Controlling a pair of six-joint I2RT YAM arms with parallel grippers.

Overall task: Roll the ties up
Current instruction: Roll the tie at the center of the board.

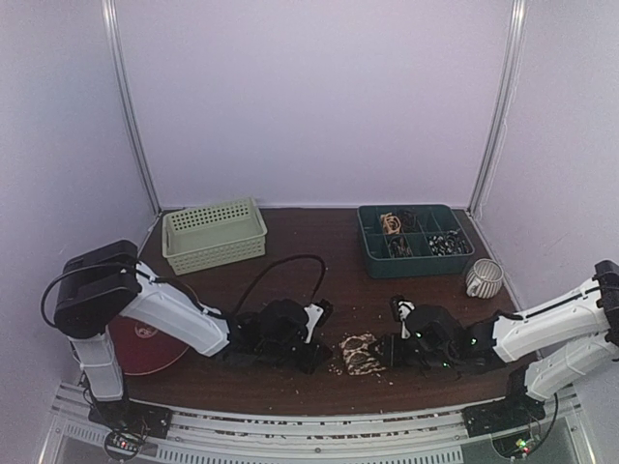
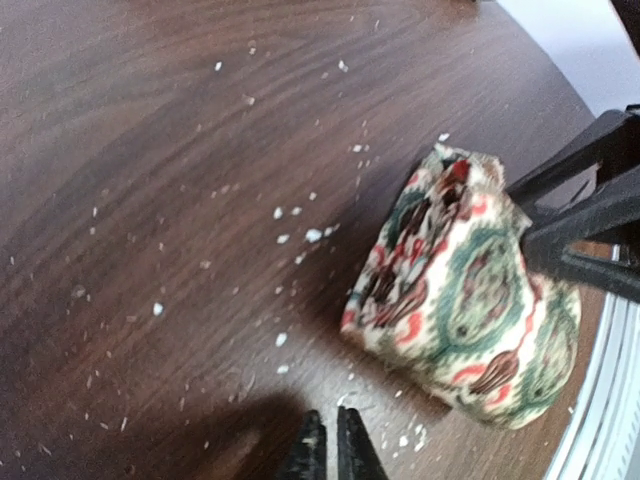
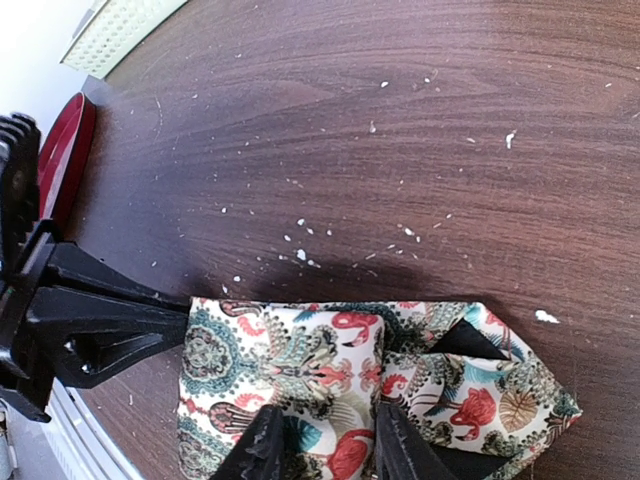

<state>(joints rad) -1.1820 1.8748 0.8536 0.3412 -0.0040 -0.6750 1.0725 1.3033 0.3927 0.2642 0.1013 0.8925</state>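
the tie (image 1: 361,354), folded into a short bundle, lies on the counter (image 1: 309,227) near its front edge, with its long axis running across between the two tools. the right tool (image 3: 330,452) is on it, narrow, its fingers (image 3: 270,450) seemingly pinching a fold. the left tool (image 2: 326,452), closed to a slit on nothing, sits just beside the other end. at the back, the basket (image 1: 215,249) shows nothing inside, and the tray (image 1: 416,266) holds bits too small to tell.

The tie (image 1: 361,354), cream with teal and red print, lies loosely bundled at the table's (image 1: 319,242) six o'clock.
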